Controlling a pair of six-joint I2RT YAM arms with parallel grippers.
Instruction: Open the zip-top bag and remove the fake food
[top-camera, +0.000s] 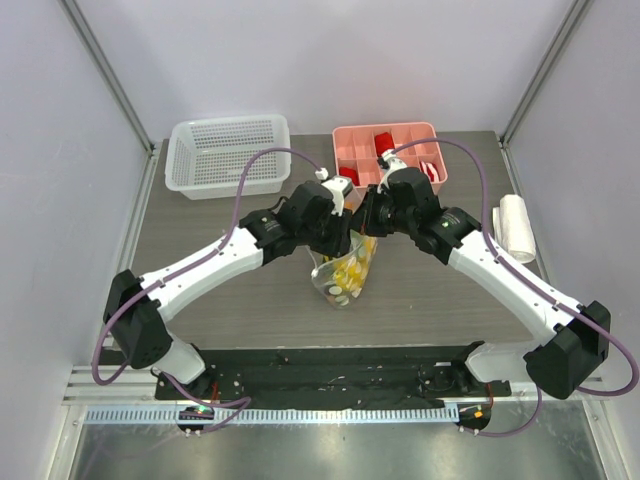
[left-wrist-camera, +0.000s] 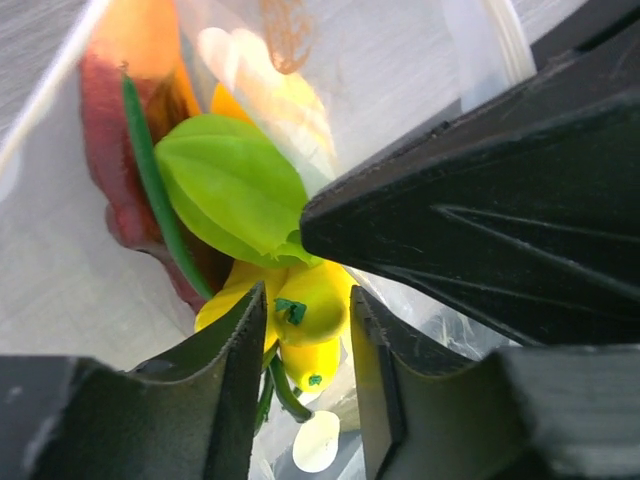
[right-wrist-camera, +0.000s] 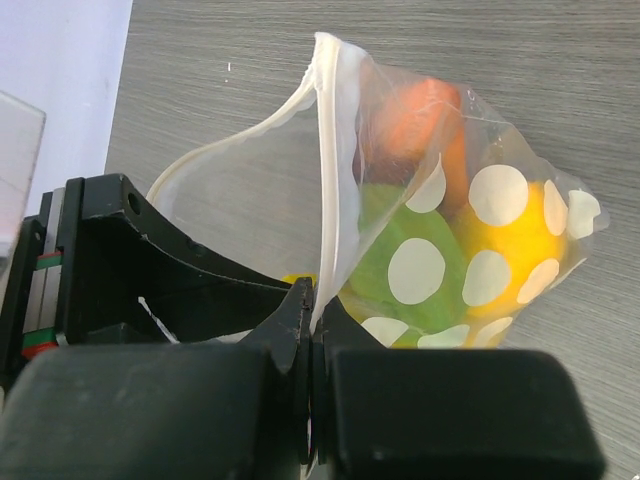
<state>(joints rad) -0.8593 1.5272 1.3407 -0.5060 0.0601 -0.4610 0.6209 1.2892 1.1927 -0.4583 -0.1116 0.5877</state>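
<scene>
The clear zip-top bag (top-camera: 345, 275) with white dots is held upright at the table's middle, its mouth open. My right gripper (right-wrist-camera: 315, 295) is shut on the white zip strip (right-wrist-camera: 328, 150) at one side of the mouth; it shows in the top view (top-camera: 366, 228). My left gripper (left-wrist-camera: 308, 300) is open, its fingers reaching down into the bag mouth, and it shows in the top view too (top-camera: 340, 238). The yellow bananas (left-wrist-camera: 312, 312) lie just beyond its tips. The green piece (left-wrist-camera: 230, 185) and the orange-and-maroon sausage (left-wrist-camera: 105, 150) lie beside them inside the bag.
A white perforated basket (top-camera: 228, 155) stands at the back left. A pink divided tray (top-camera: 432, 135) with red and white blocks stands at the back centre-right. A white roll (top-camera: 515, 228) lies at the table's right edge.
</scene>
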